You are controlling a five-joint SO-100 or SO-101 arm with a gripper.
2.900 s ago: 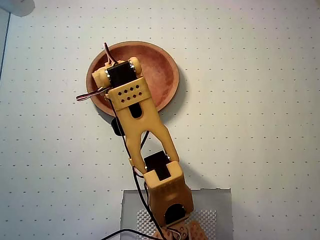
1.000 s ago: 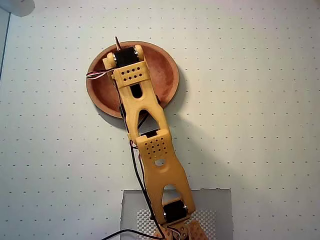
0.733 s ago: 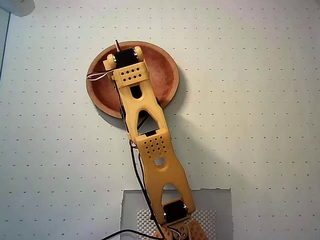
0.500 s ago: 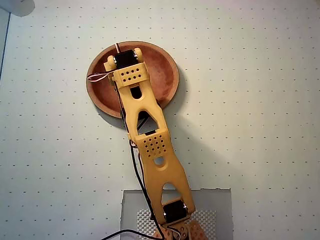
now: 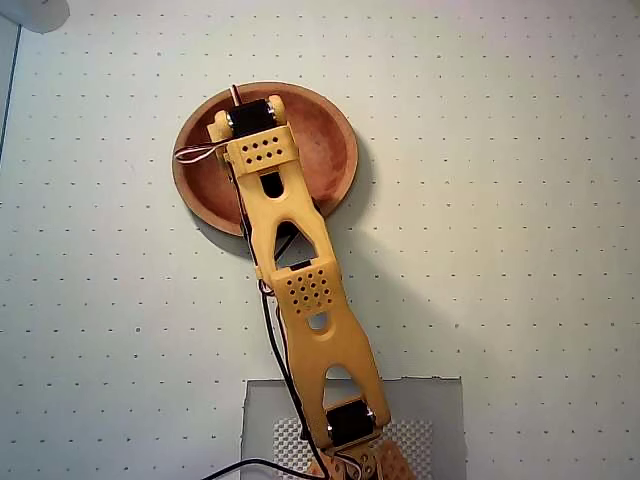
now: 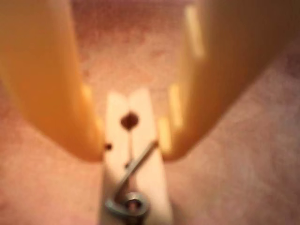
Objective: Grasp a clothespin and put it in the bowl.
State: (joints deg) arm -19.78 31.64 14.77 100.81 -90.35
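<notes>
Yellow arm [image 5: 300, 280] stretched forward, wrist bent down; gripper [image 6: 131, 152] with 2 fingers [image 6: 51, 93] closed on clothespin [image 6: 133, 154].

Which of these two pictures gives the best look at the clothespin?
The wrist view. There the clothespin fills the middle, pale wood with its metal spring, between the two yellow fingers over the bowl. In the overhead view the arm hides it.

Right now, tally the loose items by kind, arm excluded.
Clothespin: 1, between the fingers of the hand, over the bowl's inside
Bowl: 1
Total: 2
</notes>
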